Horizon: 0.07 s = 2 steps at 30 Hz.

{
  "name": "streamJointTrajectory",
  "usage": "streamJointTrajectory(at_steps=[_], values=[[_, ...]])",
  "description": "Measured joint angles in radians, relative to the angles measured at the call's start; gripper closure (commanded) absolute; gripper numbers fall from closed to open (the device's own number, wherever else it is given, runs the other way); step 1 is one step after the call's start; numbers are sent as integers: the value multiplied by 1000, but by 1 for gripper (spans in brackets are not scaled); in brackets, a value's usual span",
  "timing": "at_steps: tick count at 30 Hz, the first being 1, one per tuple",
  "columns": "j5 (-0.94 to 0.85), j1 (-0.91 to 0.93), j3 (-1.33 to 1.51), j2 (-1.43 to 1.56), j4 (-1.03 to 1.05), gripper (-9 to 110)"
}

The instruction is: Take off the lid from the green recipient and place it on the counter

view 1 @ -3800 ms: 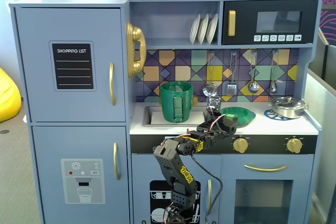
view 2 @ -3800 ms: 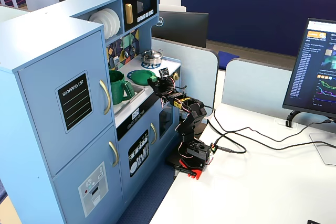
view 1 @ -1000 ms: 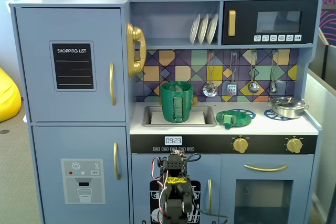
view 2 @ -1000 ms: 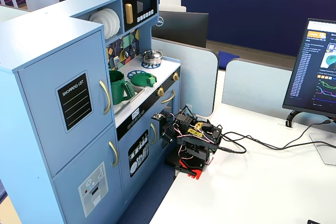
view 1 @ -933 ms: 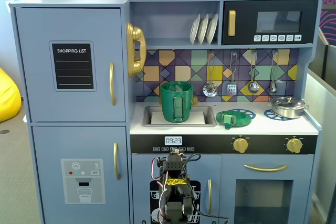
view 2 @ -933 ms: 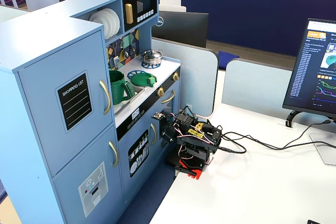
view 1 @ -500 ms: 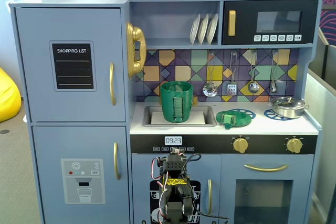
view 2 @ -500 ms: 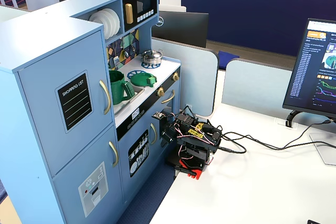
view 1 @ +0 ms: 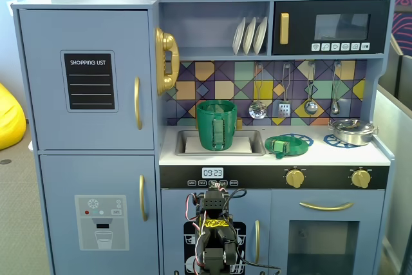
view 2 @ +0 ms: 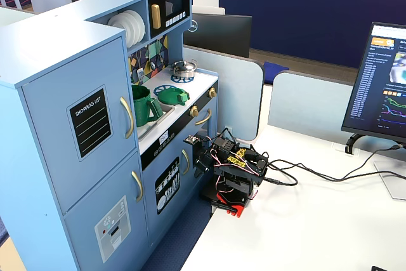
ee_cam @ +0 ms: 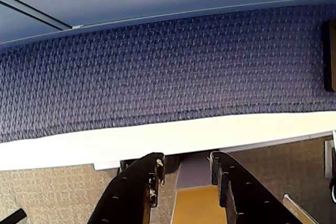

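The green recipient (view 1: 217,124) stands open-topped in the sink, also seen from the side as the green recipient (view 2: 144,105). To its right in both fixed views the lid (view 1: 288,144) lies flat on the white counter (view 1: 347,154), over a blue burner print; from the side it is the lid (view 2: 172,96) on the counter (view 2: 198,85). My arm (view 1: 215,236) is folded low in front of the kitchen, far below the counter. In the wrist view my gripper (ee_cam: 186,163) is open and empty, pointing down past the desk edge.
A silver pot (view 1: 352,131) sits at the counter's right end. The arm's base (view 2: 229,196) is on a white desk (view 2: 317,233) with cables (view 2: 304,172) and a monitor (view 2: 387,87). Blue carpet (ee_cam: 168,66) lies between desk and kitchen.
Since 3.8 s ago the arm has pulled back from the lid on the counter and folded down. Over the last second nothing has visibly moved.
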Motion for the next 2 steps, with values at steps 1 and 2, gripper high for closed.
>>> streamJointTrajectory(at_steps=[1,2], values=[[0,0,0,0,0,101],[0,0,0,0,0,101]])
